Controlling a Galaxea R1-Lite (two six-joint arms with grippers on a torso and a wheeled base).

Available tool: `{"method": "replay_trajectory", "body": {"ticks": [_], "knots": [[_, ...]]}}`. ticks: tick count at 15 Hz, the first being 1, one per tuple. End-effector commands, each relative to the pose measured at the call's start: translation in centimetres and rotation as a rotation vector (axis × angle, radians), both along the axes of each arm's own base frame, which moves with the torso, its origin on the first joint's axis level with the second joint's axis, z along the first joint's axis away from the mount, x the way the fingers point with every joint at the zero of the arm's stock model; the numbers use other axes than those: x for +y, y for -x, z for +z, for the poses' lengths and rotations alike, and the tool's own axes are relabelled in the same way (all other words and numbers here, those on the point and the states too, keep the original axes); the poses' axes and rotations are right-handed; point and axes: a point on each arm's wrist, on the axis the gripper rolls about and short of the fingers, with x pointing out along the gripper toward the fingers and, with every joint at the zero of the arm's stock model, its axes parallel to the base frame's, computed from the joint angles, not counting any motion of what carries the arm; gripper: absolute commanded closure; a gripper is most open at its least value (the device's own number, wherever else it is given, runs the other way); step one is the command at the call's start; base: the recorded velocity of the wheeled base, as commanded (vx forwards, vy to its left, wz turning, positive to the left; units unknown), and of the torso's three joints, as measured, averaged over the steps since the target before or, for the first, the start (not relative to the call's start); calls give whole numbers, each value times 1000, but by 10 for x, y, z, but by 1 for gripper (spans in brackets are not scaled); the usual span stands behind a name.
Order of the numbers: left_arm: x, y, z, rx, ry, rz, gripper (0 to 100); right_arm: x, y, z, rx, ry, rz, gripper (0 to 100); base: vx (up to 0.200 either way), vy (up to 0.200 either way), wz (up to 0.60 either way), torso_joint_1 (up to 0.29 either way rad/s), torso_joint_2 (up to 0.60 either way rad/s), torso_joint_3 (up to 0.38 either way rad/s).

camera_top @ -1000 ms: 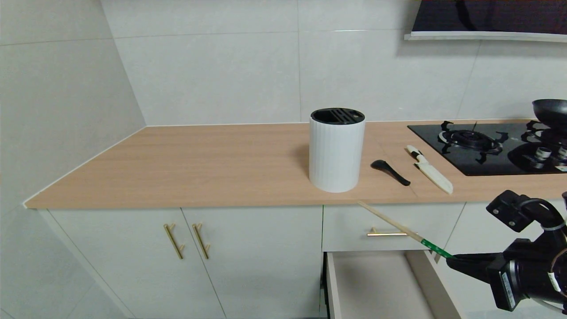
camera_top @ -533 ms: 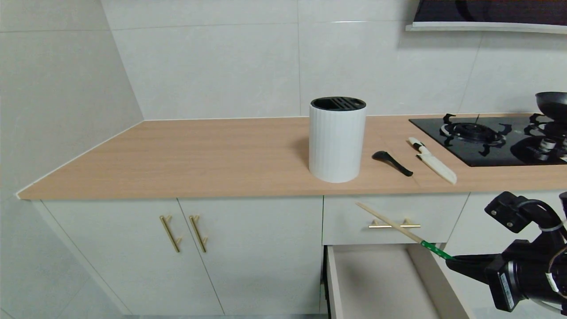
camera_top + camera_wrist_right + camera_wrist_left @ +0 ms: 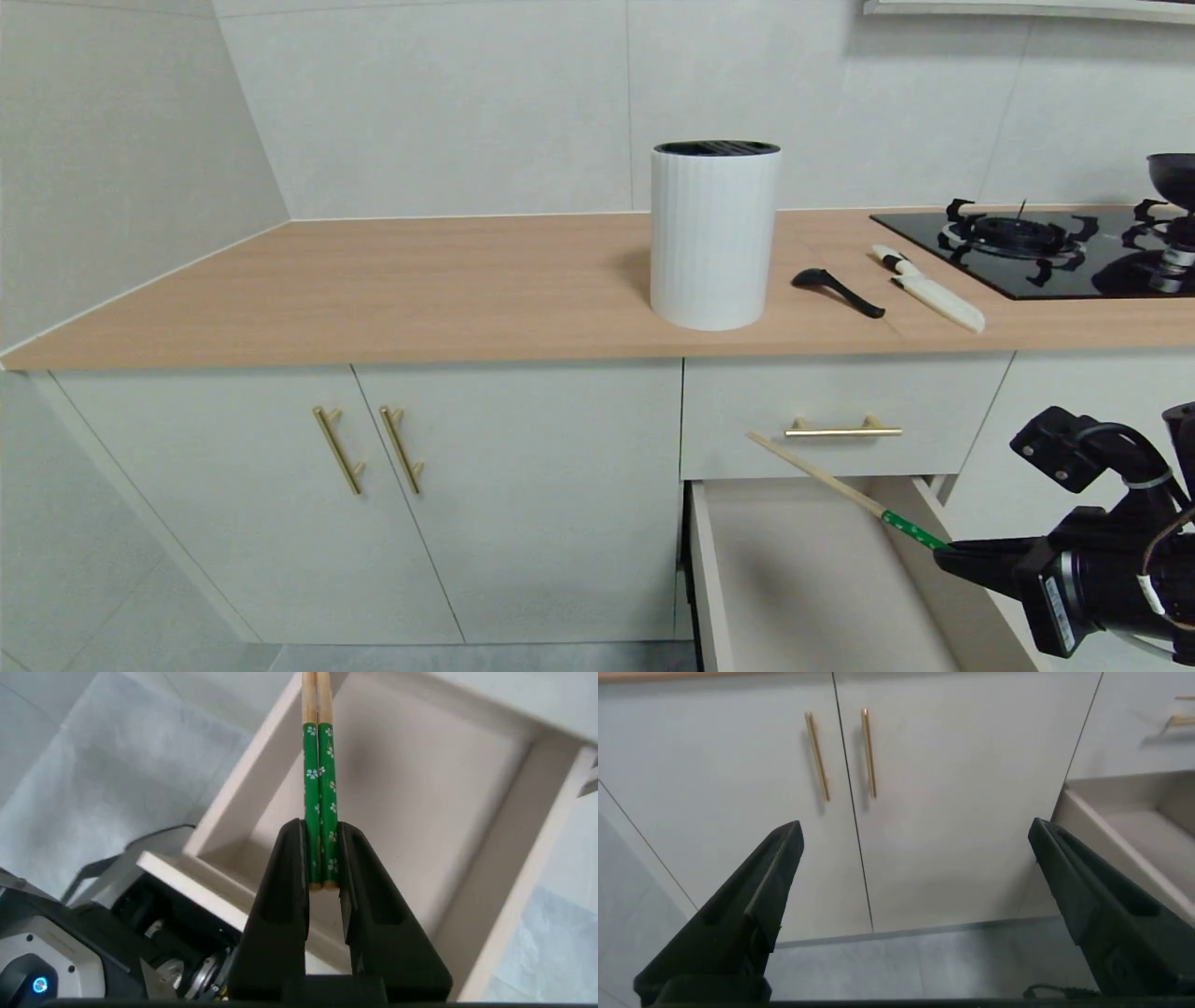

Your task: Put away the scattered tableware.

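Chopsticks (image 3: 845,485): pinched at green end by our right hand (image 3: 941,551), over open drawer (image 3: 698,579). Left hand (image 3: 913,859): spread, holding nothing. Spoon (image 3: 837,290), knife (image 3: 934,291): on worktop (image 3: 420,289). Step, we judge: stowing chopsticks. Next: lower into drawer, release.

Green-ended chopsticks (image 3: 845,488) tilted above open drawer (image 3: 794,579)

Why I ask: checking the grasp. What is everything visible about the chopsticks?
The chopsticks are two pale, wood-like sticks side by side, each with a green flower-print band near the butt end. The right tool is shut on that banded end; nothing else touches them. They jut from it above the open drawer.
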Motion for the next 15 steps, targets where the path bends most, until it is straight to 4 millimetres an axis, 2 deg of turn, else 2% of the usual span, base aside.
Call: {"method": "replay_trajectory", "body": {"ticks": [1,9,15], "knots": [[0,0,0,2,0,0,0,3,-6,-6,26,17,11,100,0,0,0,-173,452,286],[0,0,0,2,0,0,0,18,-28,-27,83,55,50,100,0,0,0,-137,434,298],[0,0,0,2,0,0,0,22,-35,-36,112,64,48,100,0,0,0,-15,58,37]]}}
